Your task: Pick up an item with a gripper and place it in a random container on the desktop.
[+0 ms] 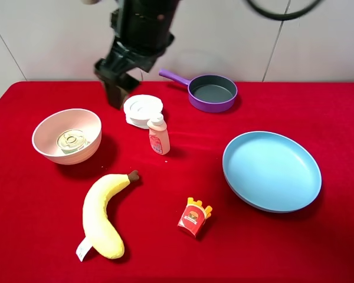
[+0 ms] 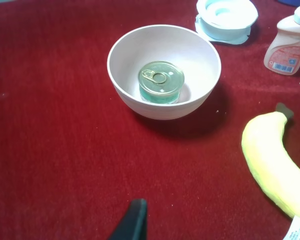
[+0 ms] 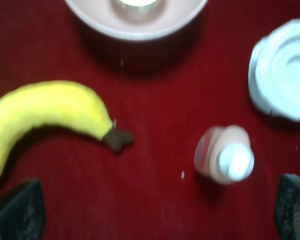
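Tin can position: small tin can (image 2: 161,82) with gold pull-tab lid stands upright, lid up, on the floor of the pale pink bowl (image 1: 45,131), roughly central; bowl rests on the red table (image 1: 183,259) toward its left side.
Right pincer: right pincer (image 3: 152,212) has its two dark fingertips at opposite edges of the wrist view, spread wide, nothing between them. It hangs above the table between the bowl and the pink-white bottle (image 1: 158,135), apart from both.
Left pincer: only one black tip of the left pincer (image 2: 132,221) shows; open or closed, cannot tell.
Key relation: can lies left of the right pincer and below it, ringed by the bowl wall; can is round, so no long axis to align.
Nearer arm: judged the right, which is reaching across the middle.
Task status: placement looks complete.
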Tool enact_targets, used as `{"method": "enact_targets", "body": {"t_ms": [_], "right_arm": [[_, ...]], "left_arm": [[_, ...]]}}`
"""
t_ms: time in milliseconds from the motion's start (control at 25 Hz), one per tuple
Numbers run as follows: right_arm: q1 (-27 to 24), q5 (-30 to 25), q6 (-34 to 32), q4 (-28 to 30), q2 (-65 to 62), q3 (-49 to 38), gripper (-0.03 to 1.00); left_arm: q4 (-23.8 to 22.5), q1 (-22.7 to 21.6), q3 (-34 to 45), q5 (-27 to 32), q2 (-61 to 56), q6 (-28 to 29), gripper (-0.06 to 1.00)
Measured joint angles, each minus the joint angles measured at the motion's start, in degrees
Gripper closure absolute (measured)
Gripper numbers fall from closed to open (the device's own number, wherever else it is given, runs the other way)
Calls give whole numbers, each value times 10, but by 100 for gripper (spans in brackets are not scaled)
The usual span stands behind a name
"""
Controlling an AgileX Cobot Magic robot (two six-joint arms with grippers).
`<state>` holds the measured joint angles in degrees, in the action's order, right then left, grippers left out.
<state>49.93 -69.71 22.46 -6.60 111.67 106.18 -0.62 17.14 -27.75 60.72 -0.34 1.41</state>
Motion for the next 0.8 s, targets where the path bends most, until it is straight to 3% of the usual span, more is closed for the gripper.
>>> {"method": "enact_targets", "body": {"t_ms": [560, 800], "right_arm": [[-44, 1, -2, 5, -232, -312, 27], [-65, 31, -10, 5, -355, -440, 27]], "left_arm": [[0, 0, 0, 0, 0, 0, 3], [0, 0, 0, 0, 0, 0, 3]]}}
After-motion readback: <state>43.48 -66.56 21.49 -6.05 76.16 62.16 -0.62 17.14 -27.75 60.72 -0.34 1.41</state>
